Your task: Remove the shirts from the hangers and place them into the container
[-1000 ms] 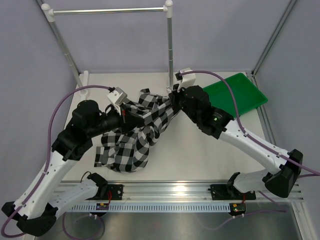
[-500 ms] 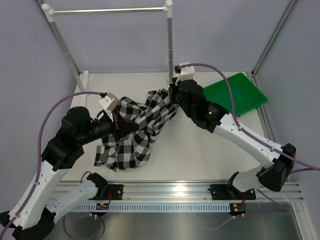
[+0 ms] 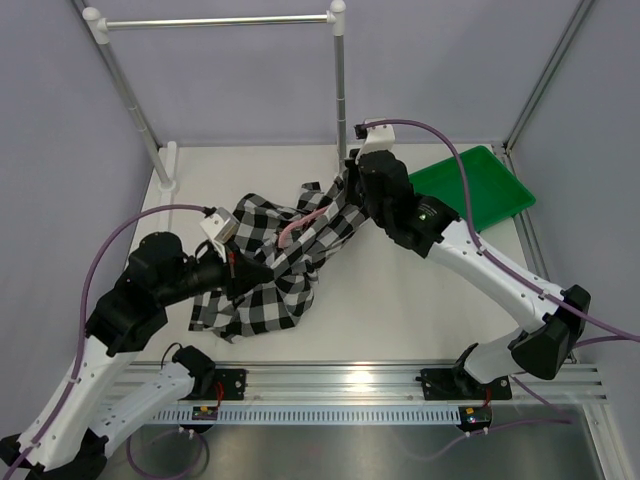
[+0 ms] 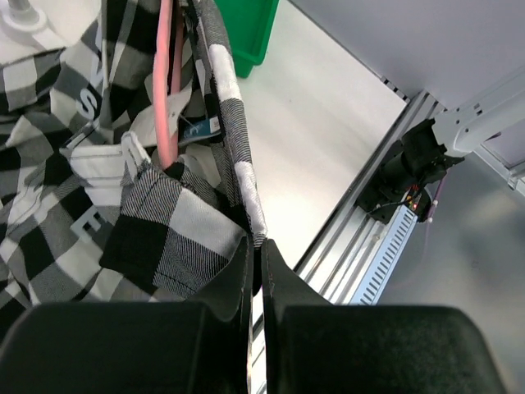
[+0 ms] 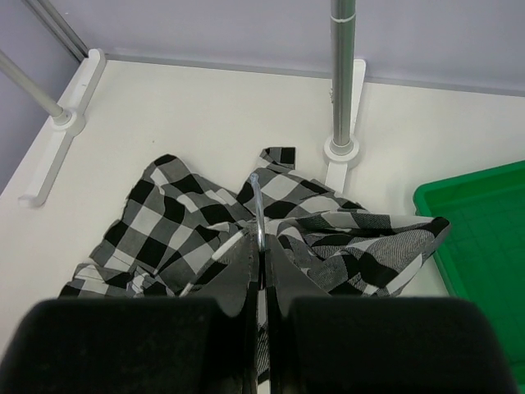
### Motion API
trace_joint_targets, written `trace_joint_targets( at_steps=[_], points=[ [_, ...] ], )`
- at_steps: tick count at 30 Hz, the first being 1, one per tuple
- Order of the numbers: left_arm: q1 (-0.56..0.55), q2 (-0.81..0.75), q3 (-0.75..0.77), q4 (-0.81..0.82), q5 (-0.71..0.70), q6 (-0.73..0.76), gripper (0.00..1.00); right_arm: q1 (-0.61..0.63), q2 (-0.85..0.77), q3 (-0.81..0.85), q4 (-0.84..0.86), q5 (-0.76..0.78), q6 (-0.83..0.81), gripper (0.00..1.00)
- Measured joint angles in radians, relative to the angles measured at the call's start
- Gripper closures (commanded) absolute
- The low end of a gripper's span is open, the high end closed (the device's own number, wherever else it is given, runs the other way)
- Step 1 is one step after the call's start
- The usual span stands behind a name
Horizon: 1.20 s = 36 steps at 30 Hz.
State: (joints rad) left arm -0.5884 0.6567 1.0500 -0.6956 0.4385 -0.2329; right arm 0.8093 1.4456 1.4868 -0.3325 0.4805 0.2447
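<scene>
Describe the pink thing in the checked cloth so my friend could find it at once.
On the white table, left of the green tray, sits a bunched black-and-white checked shirt. Showing through its folds is the hanger: a thin salmon-pink loop, the only pink among the checks.

Left claw [image 3: 258, 272]: jaws pressed together, reaching right toward the bench [image 3: 400, 290] middle.
Right claw [image 3: 347, 192]: jaws pressed together, tilted down near the far edge.

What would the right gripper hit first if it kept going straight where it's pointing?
Most likely the checked shirt, bunched just beyond the right gripper, which is shut on the hanger hook. The rail's post stands farther off, slightly to one side; depth is hard to judge.
</scene>
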Motion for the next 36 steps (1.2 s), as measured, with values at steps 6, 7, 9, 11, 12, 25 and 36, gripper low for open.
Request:
trace_joint_targets(
  at_steps=[6,7,9,11,12,25,36],
  points=[
    [0.0,-0.034,-0.066,-0.031,0.001,0.0,1.0,-0.012,0.0,0.0,-0.011,-0.001,0.006,1.0],
    [0.0,-0.037,-0.074,-0.033,0.001,0.0,1.0,-0.013,0.0,0.0,-0.012,-0.001,0.006,1.0],
    [0.0,-0.042,-0.088,-0.034,0.001,0.0,1.0,-0.013,-0.001,0.0,-0.013,-0.002,0.006,1.0],
    [0.0,-0.047,-0.102,-0.031,0.001,0.0,1.0,-0.013,-0.005,0.0,-0.013,-0.008,0.006,1.0],
    [0.0,-0.047,-0.112,-0.025,0.001,0.0,1.0,-0.014,-0.008,0.0,-0.013,-0.012,0.006,1.0],
    [0.0,0.024,-0.188,0.14,0.028,-0.064,0.16,-0.048,-0.127,-0.1,0.084,-0.118,-0.026,1.0],
    [-0.001,0.132,0.089,0.137,-0.023,-0.018,0.01,-0.04,-0.131,-0.176,0.136,-0.213,-0.072,1.0]
  ],
)
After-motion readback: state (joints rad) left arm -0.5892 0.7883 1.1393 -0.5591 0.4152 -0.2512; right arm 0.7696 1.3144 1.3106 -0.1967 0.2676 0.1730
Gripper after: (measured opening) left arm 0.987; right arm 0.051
